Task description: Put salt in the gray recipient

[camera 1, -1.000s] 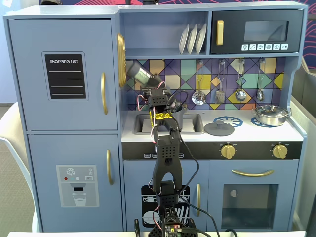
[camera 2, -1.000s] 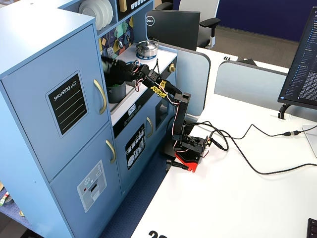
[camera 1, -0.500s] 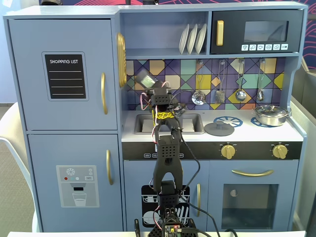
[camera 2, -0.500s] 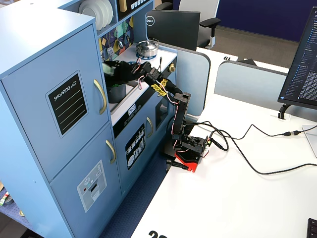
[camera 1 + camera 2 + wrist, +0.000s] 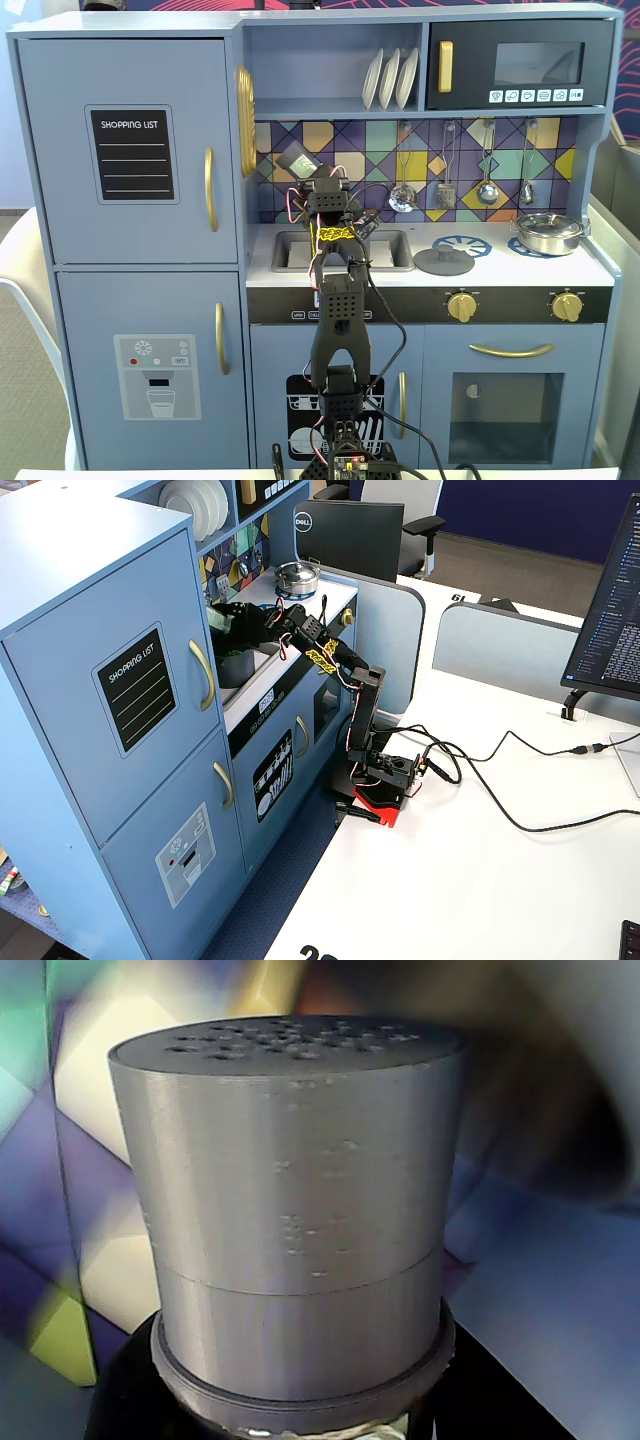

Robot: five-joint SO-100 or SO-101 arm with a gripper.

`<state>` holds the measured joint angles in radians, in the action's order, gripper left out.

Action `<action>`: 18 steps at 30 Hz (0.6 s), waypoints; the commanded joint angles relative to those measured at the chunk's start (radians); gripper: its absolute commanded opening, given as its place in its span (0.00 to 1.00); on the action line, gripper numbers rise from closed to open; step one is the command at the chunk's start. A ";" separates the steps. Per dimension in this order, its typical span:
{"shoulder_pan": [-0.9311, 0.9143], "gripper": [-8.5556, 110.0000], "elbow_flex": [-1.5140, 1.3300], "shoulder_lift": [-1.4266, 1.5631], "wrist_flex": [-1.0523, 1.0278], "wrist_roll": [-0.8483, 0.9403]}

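The salt shaker point(image 5: 290, 1190) fills the wrist view, its lighter gray perforated top facing the camera. My gripper point(image 5: 300, 1415) is shut on its body, and black fingers point(image 5: 130, 1405) show at the lower corners. In a fixed view the gripper point(image 5: 305, 172) holds the tilted shaker point(image 5: 297, 158), with its pale green label, above the sink. In the side fixed view the gripper point(image 5: 228, 620) hangs over a dark gray pot point(image 5: 237, 667) standing in the sink. The arm hides that pot in the front fixed view.
The toy kitchen sink point(image 5: 290, 250) lies under the arm. A flat gray knobbed lid point(image 5: 443, 262) rests on the left burner and a shiny steel pan point(image 5: 548, 233) on the right. Utensils hang on the tiled back wall point(image 5: 500, 150). A shelf with white plates point(image 5: 390, 78) is overhead.
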<state>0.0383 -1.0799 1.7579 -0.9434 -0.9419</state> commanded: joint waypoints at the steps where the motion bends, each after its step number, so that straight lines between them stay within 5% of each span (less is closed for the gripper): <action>1: 0.049 0.08 0.003 0.049 0.230 0.084; 7: -0.005 0.07 0.110 0.026 0.319 0.439; 18: -0.621 0.07 0.132 0.051 0.308 1.930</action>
<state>-0.3636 -1.0523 1.7702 -0.6765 0.3482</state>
